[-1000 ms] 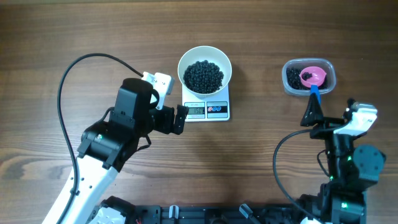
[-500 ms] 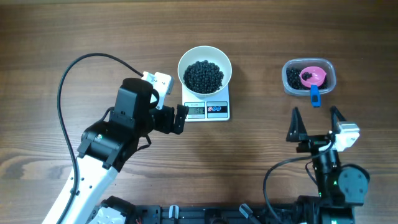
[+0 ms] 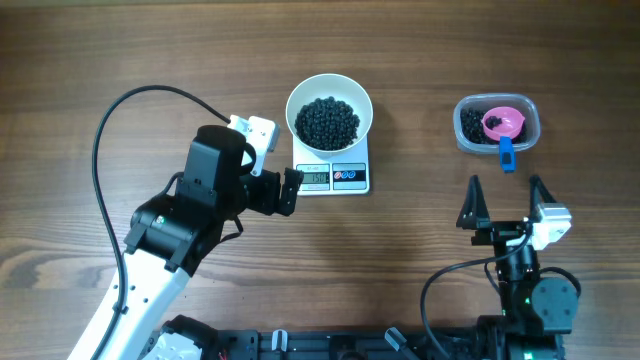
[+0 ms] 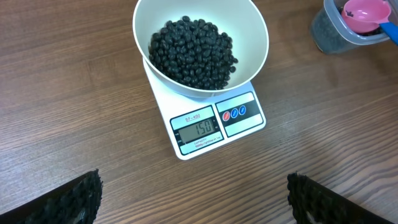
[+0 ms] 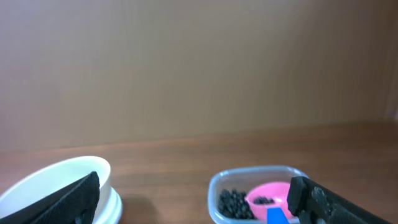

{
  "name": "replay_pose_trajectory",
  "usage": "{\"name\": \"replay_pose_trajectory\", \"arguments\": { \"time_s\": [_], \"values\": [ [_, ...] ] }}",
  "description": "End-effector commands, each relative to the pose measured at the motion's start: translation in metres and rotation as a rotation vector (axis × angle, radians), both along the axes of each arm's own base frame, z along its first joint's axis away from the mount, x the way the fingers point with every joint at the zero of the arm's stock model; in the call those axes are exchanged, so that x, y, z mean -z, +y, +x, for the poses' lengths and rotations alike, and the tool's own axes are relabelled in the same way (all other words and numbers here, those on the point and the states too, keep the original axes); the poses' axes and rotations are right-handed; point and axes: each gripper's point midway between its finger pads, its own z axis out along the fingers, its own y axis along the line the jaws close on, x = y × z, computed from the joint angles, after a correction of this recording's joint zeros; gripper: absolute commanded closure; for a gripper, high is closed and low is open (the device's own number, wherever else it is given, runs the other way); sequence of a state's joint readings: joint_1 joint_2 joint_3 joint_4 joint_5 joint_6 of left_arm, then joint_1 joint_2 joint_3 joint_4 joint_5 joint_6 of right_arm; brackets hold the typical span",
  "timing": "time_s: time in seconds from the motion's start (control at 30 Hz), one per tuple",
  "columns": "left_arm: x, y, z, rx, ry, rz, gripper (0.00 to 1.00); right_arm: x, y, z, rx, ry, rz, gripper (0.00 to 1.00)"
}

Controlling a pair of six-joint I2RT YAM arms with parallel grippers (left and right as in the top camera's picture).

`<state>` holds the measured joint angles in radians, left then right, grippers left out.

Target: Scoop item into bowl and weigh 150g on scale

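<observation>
The white bowl (image 3: 303,102) stands on the scale (image 3: 333,177) at the table's back middle, with a heap of black beads, the item (image 3: 328,121), inside it. In the left wrist view the bowl (image 4: 254,38) holds the item (image 4: 193,53), and the scale (image 4: 211,124) shows 150 on its display. My left gripper (image 3: 288,191) is open just left of the scale, with bare wood between its fingers (image 4: 193,182). My right gripper (image 3: 503,190) is open and empty, a short way in front of the tub and apart from it (image 5: 194,182).
A clear plastic tub (image 3: 470,135) at the back right holds more black beads and a pink scoop (image 3: 503,122) whose blue handle (image 3: 506,153) sticks out over the near rim. The right wrist view shows the tub (image 5: 224,180) and scoop (image 5: 270,191).
My right gripper has drawn back from the scoop's blue handle toward the table's near edge and now points at the tub with both fingers spread. The left arm has not moved.
</observation>
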<state>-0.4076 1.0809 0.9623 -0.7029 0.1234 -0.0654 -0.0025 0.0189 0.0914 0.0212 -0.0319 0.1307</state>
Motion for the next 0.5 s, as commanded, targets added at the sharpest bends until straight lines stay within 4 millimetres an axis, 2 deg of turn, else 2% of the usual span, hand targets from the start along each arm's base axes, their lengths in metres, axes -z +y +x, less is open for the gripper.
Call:
{"name": "replay_pose_trajectory", "arguments": {
  "time_s": [0.0, 0.13, 0.3, 0.4, 0.47],
  "values": [
    [-0.001, 0.0, 0.001, -0.006, -0.004, 0.004, 0.0, 0.02, -0.009, 0.005, 0.055, -0.006, 0.018, 0.0],
    [-0.001, 0.0, 0.001, -0.005, -0.004, 0.004, 0.0, 0.024, -0.016, 0.005, 0.091, 0.01, 0.031, 0.0],
    [-0.001, 0.0, 0.001, -0.005, -0.004, 0.004, 0.0, 0.04, -0.016, 0.006, 0.092, 0.075, 0.034, 0.0],
    [-0.001, 0.0, 0.001, -0.005, -0.004, 0.004, 0.0, 0.041, -0.014, 0.006, 0.084, 0.081, 0.023, 0.0],
    [-0.001, 0.0, 0.001, -0.005, -0.004, 0.004, 0.0, 0.042, -0.004, 0.006, 0.039, 0.083, -0.036, 0.0]
  ]
}}
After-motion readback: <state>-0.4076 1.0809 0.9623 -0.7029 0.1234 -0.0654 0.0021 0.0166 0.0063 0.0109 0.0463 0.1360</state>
